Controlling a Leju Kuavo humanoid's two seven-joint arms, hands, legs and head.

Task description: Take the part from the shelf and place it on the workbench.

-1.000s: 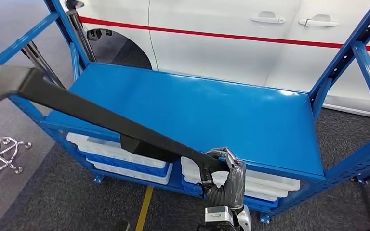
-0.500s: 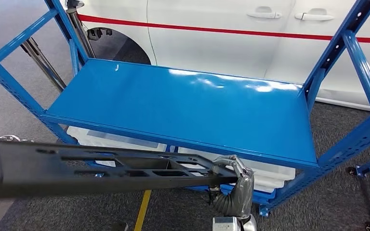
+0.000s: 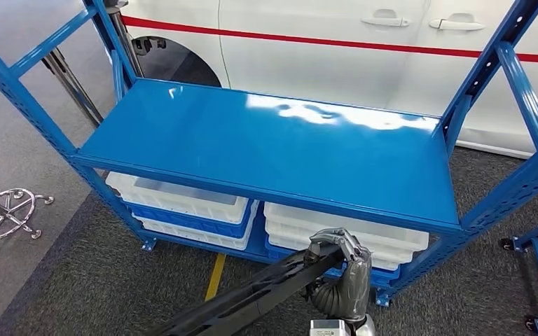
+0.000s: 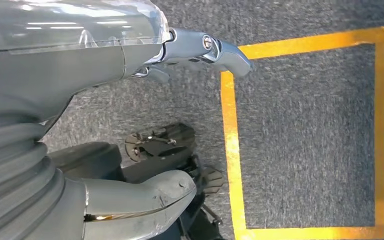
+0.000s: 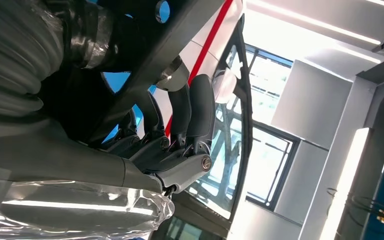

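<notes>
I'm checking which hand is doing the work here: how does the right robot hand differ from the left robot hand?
The right robot hand grips one end of the long black part, its fingers wrapped over it; the left robot hand holds nothing. The right is raised in front of the blue shelf; the left hangs over grey carpet with yellow floor tape. Both have a grey ribbed wrist cover.

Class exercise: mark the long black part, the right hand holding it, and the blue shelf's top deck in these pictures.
long black part point(image 3: 252, 297), head view: on the middle of its dark beam.
right hand point(image 3: 343, 276), head view: on the grey hand gripping the part's end.
blue shelf point(image 3: 266, 150), head view: on its bare top deck.
</notes>
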